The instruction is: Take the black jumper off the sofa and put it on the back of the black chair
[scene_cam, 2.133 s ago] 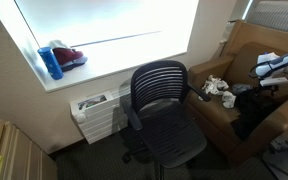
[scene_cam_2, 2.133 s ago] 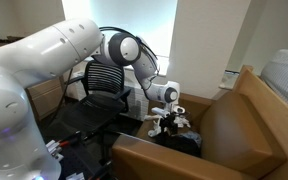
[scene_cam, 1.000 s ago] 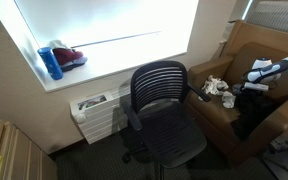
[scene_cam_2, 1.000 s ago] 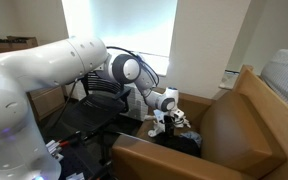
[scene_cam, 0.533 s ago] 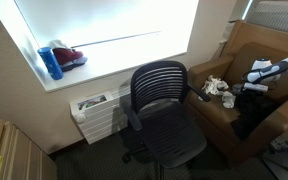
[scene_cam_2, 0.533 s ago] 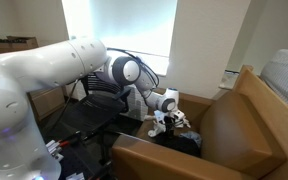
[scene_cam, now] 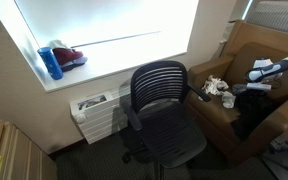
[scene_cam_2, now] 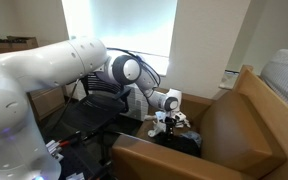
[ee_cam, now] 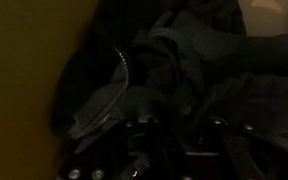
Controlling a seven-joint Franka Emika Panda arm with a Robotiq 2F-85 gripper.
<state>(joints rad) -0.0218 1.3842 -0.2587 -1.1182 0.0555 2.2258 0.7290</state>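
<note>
The scene is a room corner with a bright window (scene_cam: 104,25) above a pale sill (scene_cam: 124,60); on the sill, far from the claw, stand a blue bottle (scene_cam: 50,62) and a red item (scene_cam: 72,56) just beside it; a white wall unit (scene_cam: 94,108) sits below the sill.

The brown sofa (scene_cam: 246,45) (scene_cam_2: 234,125) occupies the side where the arm works; the claw (scene_cam: 256,84) (scene_cam_2: 165,124) hangs low over the sofa seat, pointing downward; the white arm (scene_cam_2: 54,70) fills much of an exterior view behind it.

The black jumper (scene_cam: 252,108) (scene_cam_2: 182,143) lies crumpled on the sofa seat, directly below and just beside the claw; in the wrist view the jumper (ee_cam: 214,50) fills nearly the whole frame, with a zip (ee_cam: 122,68) running through its folds above the claw fingertips; the fingers themselves are dark against dark cloth at the lower edge, the claw is partly open and closing, but whether it is touching the cloth cannot be determined.

A pale crumpled cloth (scene_cam: 219,88) lies on the seat near the claw, on the side toward the chair.

The black chair (scene_cam: 162,90) (scene_cam_2: 102,82) stands on the floor between the sofa and the window, well apart from the claw; its slatted back is upright and bare.
</note>
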